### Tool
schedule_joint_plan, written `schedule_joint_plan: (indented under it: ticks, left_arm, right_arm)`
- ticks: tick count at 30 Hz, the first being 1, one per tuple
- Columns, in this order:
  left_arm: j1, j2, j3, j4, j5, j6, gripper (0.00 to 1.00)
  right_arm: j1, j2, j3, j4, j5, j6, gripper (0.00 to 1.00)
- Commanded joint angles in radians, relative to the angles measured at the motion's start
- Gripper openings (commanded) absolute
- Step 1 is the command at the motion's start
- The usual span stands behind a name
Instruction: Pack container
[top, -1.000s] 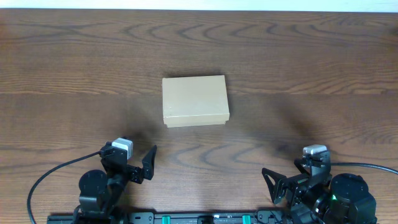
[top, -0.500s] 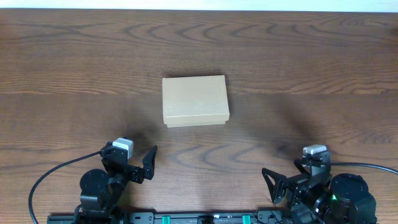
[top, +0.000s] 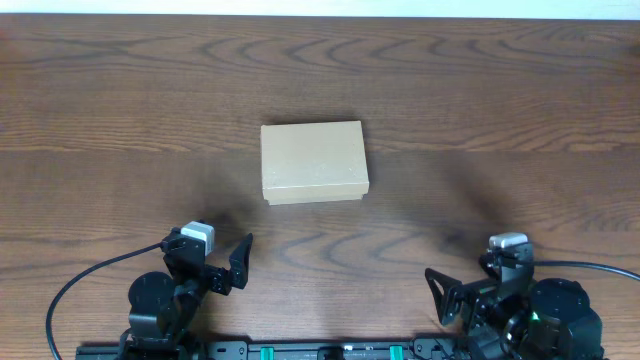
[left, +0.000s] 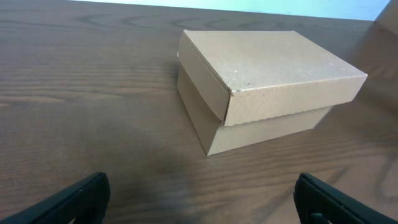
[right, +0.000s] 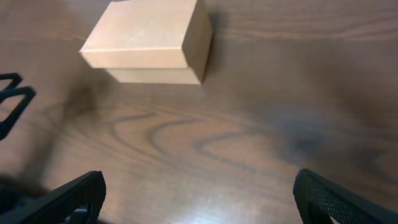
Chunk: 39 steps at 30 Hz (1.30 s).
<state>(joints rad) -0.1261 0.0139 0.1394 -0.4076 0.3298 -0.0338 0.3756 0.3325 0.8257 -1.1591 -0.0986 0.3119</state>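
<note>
On the table (top: 520, 90), closed plain tan container (top: 314, 162); left fingers (left: 78, 200) and right fingers (right: 71, 198) wide, empty.

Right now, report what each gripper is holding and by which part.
Nothing is held. The left gripper and the right gripper are both open and empty, and the container sits closed, apart from both.

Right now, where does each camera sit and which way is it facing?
Overhead: above the table, looking straight down at the container; both arms show at the bottom edge.
Left wrist: low on the left gripper, facing the container's corner; open fingertips show.
Right wrist: on the right gripper, tilted down, container top-left; open fingertips show.
Shared: all see the closed container.
</note>
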Motion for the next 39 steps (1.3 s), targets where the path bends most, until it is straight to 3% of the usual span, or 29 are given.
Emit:
schedule_joint_plan:
  ticks: [1,9,21,39]
  left_arm:
    - [0.004,-0.003,-0.019,-0.003,0.003,-0.014,0.95]
    - [0.004,-0.003,-0.019,-0.003,0.003,-0.014,0.95]
    - [0.004,-0.003,-0.019,-0.003,0.003,-0.014,0.95]
    - [0.004,-0.003,-0.019,-0.003,0.003,-0.014,0.95]
  right_arm:
    - [-0.001,-0.028,-0.073,0.058,0.074,-0.032,0.99]
    - [-0.002,-0.159,-0.324,0.278,0.181,-0.04,0.99]
    - [-0.002,-0.327,-0.603,0.446,0.189,-0.043,0.99]
    - [-0.002,-0.327,-0.665,0.445,0.172,-0.043,0.99]
